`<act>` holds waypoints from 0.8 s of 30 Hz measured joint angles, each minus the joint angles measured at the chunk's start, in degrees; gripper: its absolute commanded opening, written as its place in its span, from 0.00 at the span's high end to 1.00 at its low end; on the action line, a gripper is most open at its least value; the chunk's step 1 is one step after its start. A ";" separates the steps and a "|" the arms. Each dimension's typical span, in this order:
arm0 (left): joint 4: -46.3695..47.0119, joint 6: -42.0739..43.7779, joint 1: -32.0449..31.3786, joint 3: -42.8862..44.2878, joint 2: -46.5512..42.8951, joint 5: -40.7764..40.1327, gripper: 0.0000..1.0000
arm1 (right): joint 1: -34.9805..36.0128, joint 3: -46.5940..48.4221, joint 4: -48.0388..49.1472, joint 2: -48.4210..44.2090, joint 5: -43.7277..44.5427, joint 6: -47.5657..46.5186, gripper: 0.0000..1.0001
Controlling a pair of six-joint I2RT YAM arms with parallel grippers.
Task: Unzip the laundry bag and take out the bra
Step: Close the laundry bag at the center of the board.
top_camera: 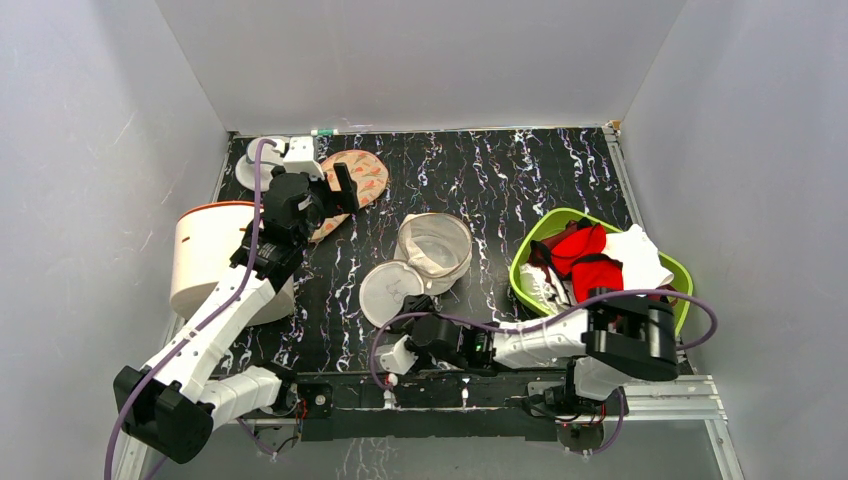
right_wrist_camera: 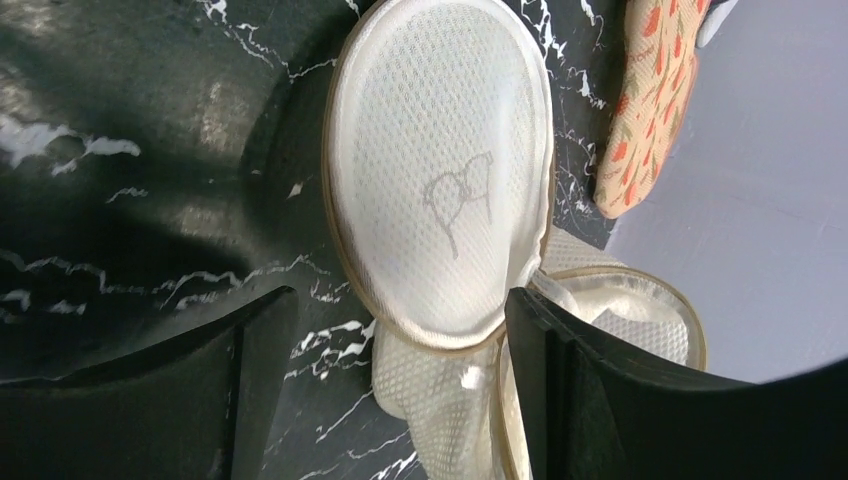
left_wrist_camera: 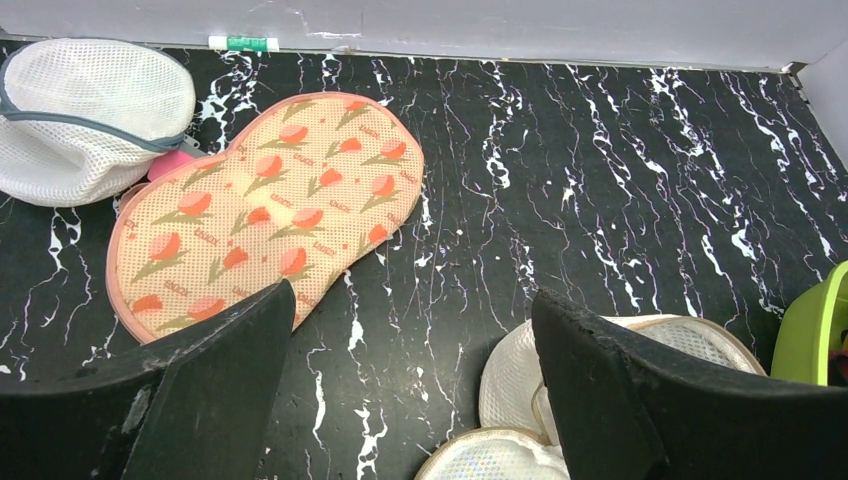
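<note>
One laundry bag [right_wrist_camera: 440,190] beyond right pincer [right_wrist_camera: 400,292]

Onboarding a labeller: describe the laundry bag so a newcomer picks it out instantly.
On the black marbled table, look mid-table, between the white tub on the left and the green basket on the right. The laundry bag lies there, opened into two round mesh halves. Unlike the peach-printed pouch and grey-rimmed pod farther back, it is plain cream.
</note>
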 measured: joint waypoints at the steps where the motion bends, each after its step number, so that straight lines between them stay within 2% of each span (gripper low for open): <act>1: 0.00 -0.02 0.00 -0.02 0.00 0.00 0.13 | 0.02 0.00 1.57 1.55 0.68 -0.70 0.29; 4: -0.02 -0.11 0.00 -0.13 0.00 0.00 0.13 | 0.11 0.00 7.19 6.27 3.52 -2.58 0.34; 12: 0.02 -0.15 0.00 -0.13 0.00 0.00 0.13 | 0.83 0.87 20.13 16.44 10.21 -5.53 0.57; 13: 0.02 -0.15 0.02 -0.13 0.00 0.00 0.13 | 0.98 0.98 20.35 16.52 10.21 -5.16 0.63; 14: 0.02 -0.15 0.02 -0.13 0.00 0.00 0.13 | 1.22 1.07 20.59 16.50 10.34 -4.20 0.74; 15: 0.02 -0.15 0.00 -0.13 0.00 0.00 0.13 | 1.38 1.27 21.14 16.41 10.40 -3.19 0.89; 16: 0.04 -0.15 0.00 -0.13 -0.02 0.00 0.13 | 1.53 1.57 21.35 16.20 10.43 -1.92 1.00; 21: 0.11 -0.15 0.02 -0.13 -0.04 0.00 0.13 | 1.75 3.23 22.01 11.26 12.37 7.67 1.00; 24: 0.11 -0.15 0.02 -0.13 -0.04 -0.02 0.13 | 1.60 3.06 22.97 3.08 10.21 18.67 1.00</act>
